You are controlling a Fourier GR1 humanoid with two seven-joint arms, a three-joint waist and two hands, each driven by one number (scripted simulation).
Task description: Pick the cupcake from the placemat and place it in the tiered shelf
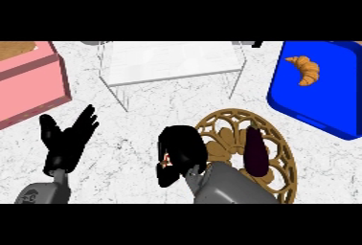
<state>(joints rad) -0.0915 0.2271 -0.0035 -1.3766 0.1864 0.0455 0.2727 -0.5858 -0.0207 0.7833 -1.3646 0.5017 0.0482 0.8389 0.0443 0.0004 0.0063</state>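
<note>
Cupcake first: you can see only a sliver of it, a bit of orange and pale colour peeking out between the curled fingers of the right hand. That hand is clamped round it, just at the left rim of the gold openwork placemat, so you can take the pick as made or all but made. You cannot tell from this view whether the cupcake is lifted off the counter or sits on it under the hand.

Beside it, on the placemat's right half, a dark aubergine lies lengthwise; it is no part of your job, and it sits near enough to the wrist that you should mind it when you lift away.

Over at the lower left, your left hand rests on its own, fingers spread and straight, holding nothing.

Further off, straight ahead of the right hand, stands the clear tiered shelf, its thin legs coming down onto the counter. Nothing shows on its top level as far as you can make out. So the carry and the placing are all left to do: you must raise the cupcake, take it forward over the bare marble and set it into the shelf.

At the far left is a pink box, and at the far right a blue tray with a croissant on it.
</note>
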